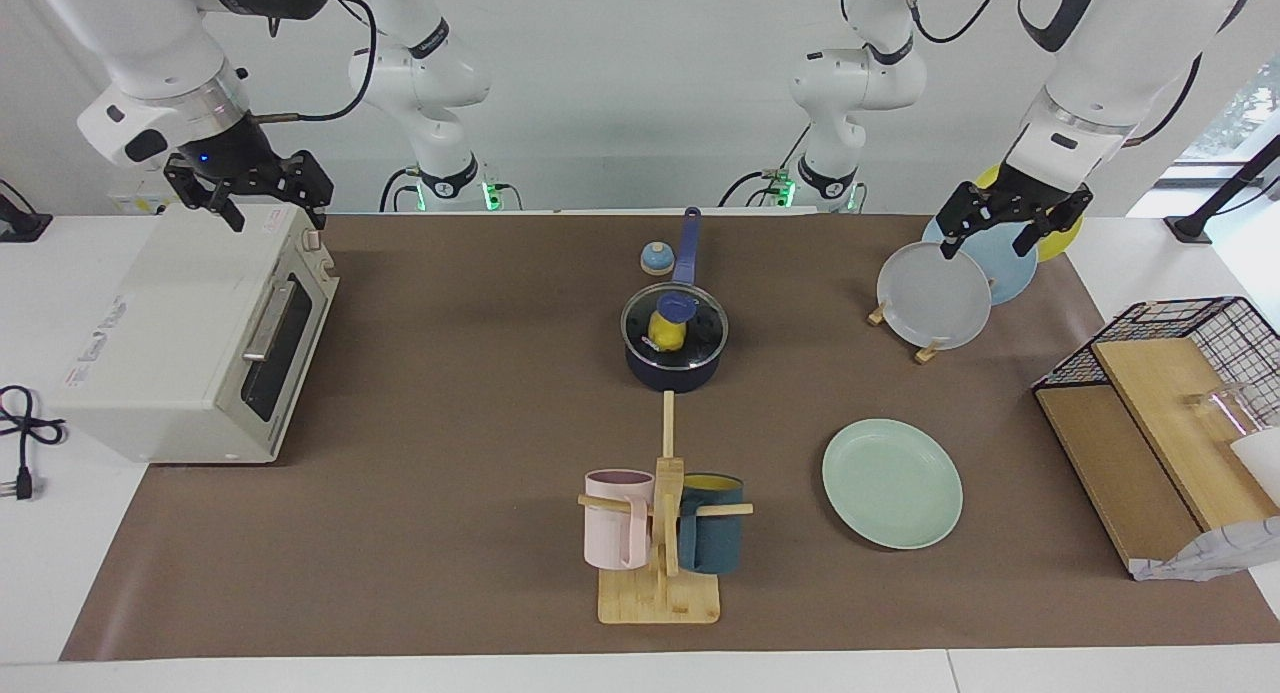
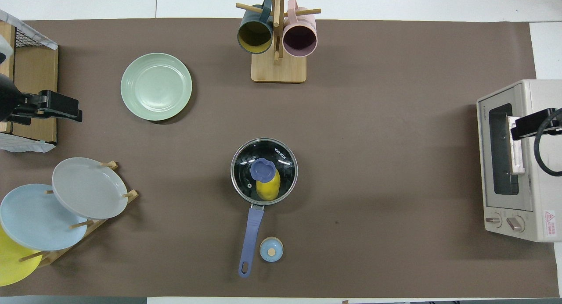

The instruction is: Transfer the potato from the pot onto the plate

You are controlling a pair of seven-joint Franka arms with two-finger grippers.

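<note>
The dark blue pot (image 1: 673, 368) (image 2: 246, 181) stands mid-table, its long handle pointing toward the robots. A glass lid with a blue knob (image 1: 676, 306) (image 2: 262, 169) covers it. Through the glass the yellow potato (image 1: 664, 332) (image 2: 268, 189) shows inside the pot. The mint-green plate (image 1: 892, 483) (image 2: 156, 86) lies bare, farther from the robots than the pot and toward the left arm's end. My left gripper (image 1: 985, 245) (image 2: 61, 111) hangs open over the table near the plate rack. My right gripper (image 1: 275, 213) (image 2: 527, 124) hangs open over the toaster oven. Neither holds anything.
A plate rack (image 1: 925, 351) holds grey, light blue and yellow plates. A mug tree (image 1: 662, 533) carries a pink and a teal mug. A white toaster oven (image 1: 200, 343) stands at the right arm's end, a wire basket (image 1: 1170, 323) with boards at the left arm's. A small blue round thing (image 1: 656, 258) sits beside the pot handle.
</note>
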